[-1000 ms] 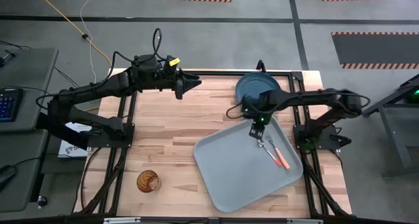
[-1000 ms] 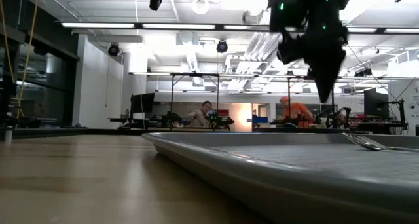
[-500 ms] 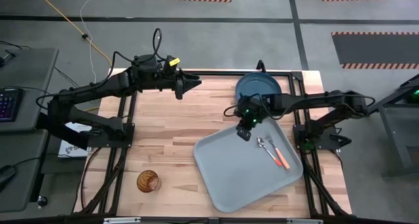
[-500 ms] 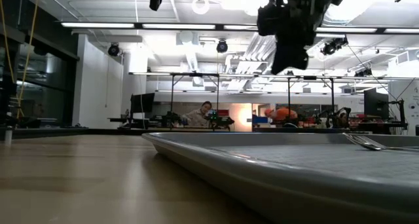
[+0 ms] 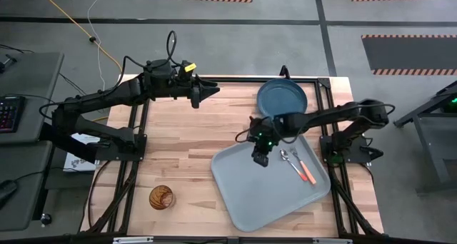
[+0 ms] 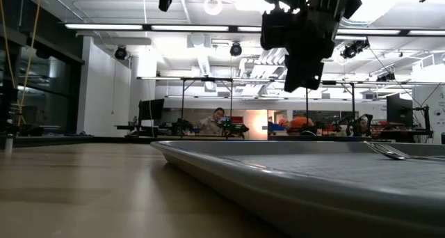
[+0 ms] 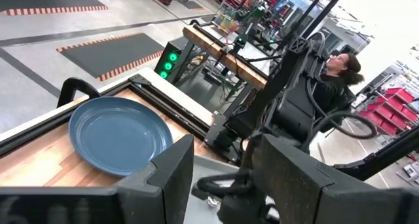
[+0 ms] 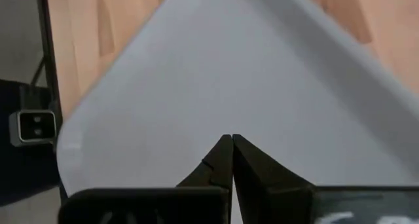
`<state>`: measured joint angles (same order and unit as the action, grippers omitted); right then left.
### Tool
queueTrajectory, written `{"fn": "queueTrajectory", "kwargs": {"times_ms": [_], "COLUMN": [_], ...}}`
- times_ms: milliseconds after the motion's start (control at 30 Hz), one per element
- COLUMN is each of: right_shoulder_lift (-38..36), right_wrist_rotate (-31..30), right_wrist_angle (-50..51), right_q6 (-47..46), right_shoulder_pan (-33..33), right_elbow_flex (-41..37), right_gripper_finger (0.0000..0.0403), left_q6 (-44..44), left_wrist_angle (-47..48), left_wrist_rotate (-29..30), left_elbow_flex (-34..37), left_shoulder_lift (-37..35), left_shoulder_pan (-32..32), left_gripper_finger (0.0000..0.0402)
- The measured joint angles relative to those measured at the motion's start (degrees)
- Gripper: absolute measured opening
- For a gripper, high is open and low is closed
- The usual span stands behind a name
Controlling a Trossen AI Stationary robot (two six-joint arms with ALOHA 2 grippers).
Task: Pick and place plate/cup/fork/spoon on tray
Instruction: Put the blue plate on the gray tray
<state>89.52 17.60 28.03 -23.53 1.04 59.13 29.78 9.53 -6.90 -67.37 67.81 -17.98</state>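
Fork tines show low at the frame edge, handle cut off; right gripper fingers pressed together.

fork | low view: handle cut off | cup unseen

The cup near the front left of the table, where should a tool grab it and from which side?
Grip the cup by its rim, coming straight down from above: it stands upright, mouth up, alone on bare table, with free space all round. The left tool is on its side of the table.
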Motion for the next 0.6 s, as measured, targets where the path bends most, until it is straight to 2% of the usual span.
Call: {"fn": "queueTrajectory", "kwargs": {"times_ms": [600], "right_shoulder_lift": [2.88], "right_wrist_rotate": [-0.49], "right_wrist_angle": [-1.53], "right_q6": [-0.26], "right_shoulder_pan": [3.52], "right_elbow_flex": [-0.02], "right_gripper_finger": [0.0], "left_q6": [0.0], "left_wrist_angle": [0.16], "left_wrist_rotate": [0.02], "left_elbow_flex": [0.0], "left_shoulder_lift": [0.0], "left_shoulder_pan": [0.0], "left_gripper_finger": [0.017]}}
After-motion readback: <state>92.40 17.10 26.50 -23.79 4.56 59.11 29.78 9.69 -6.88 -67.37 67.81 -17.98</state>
